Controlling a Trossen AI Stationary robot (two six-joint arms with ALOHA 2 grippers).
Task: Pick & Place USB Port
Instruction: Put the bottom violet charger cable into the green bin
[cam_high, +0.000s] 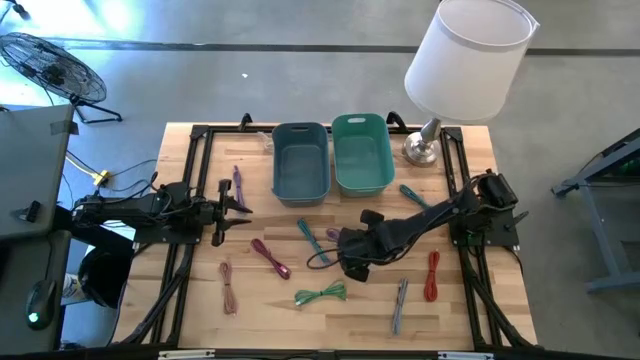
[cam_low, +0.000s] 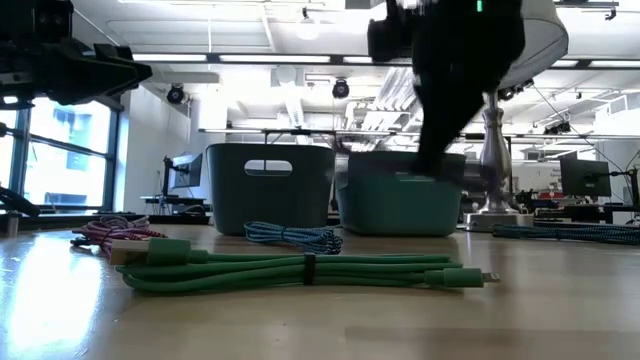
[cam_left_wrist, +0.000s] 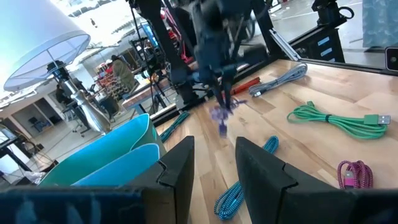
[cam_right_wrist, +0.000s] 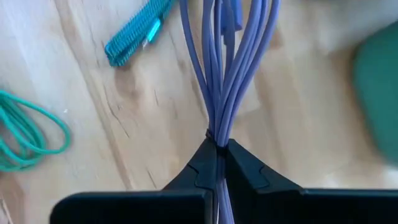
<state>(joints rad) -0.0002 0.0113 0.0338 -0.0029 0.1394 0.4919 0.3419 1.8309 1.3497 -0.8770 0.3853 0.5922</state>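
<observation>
My right gripper is over the middle of the table, shut on a purple cable bundle. In the left wrist view the bundle hangs below it. The blue bin and the teal bin stand at the far edge, with the teal one just beyond the right arm. My left gripper hovers open at the table's left side, touching nothing. Its fingers point toward the bins and the right arm. My right gripper pinches the purple bundle between its two fingers at a gathered spot where several strands meet. The fingers come from above, pointing down. The strands fan out and hang below the fingertips; in the left wrist view the loose end looks lifted off the wood.
Other cables lie on the wood: green, magenta, pink, grey, red, blue-teal, teal and another purple. A lamp stands at the far right corner.
</observation>
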